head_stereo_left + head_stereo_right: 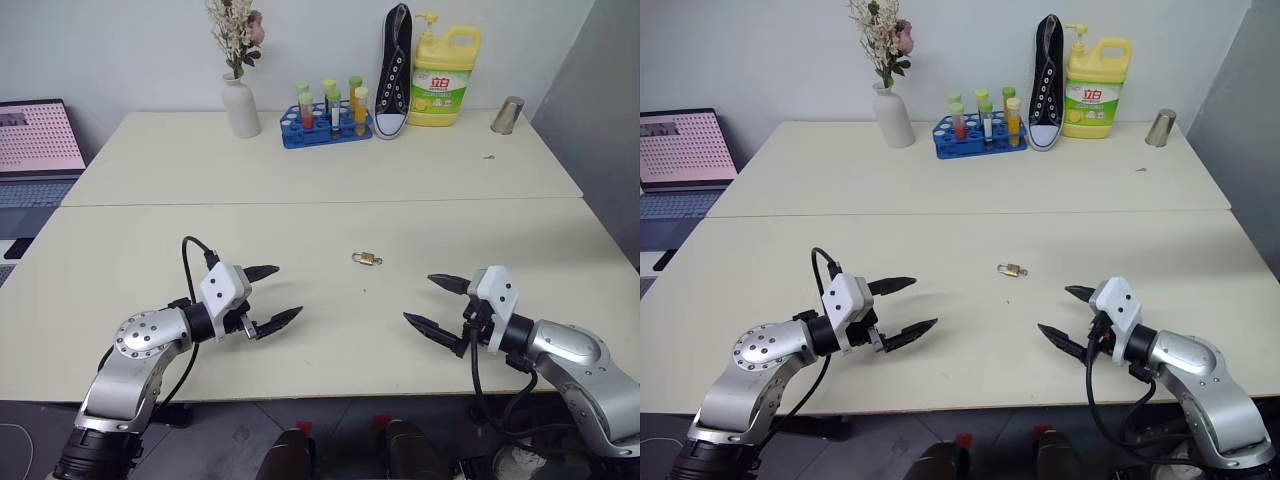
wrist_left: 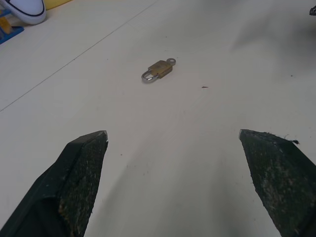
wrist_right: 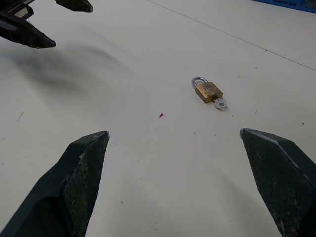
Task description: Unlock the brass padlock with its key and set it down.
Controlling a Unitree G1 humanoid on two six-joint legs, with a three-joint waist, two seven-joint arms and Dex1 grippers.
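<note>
The small golden-brass padlock point(image 1: 367, 259) with its thin silvery shackle lay flat on the cream table point(image 1: 300, 215), alone, with a small silvery key point(image 3: 220, 103) sticking out of its bottom end. It lay between my two hands and a little farther from me than both. My left gripper point(image 1: 268, 297) hung low over the table with its two black fingers spread wide and grasped nothing. My right gripper point(image 1: 432, 302) was the same, wide apart and empty. Both pointed inward toward the padlock but stayed well apart from it. Nothing stood between my fingers and the lock.

At the far edge stood a white vase point(image 1: 241, 106) with dried flowers, a blue rack point(image 1: 325, 127) of coloured tubes, a black sneaker point(image 1: 394, 70) standing upright, a yellow detergent bottle point(image 1: 444, 78) and a metal cup point(image 1: 508, 115). A laptop point(image 1: 40, 140) was at my left, beside the table.
</note>
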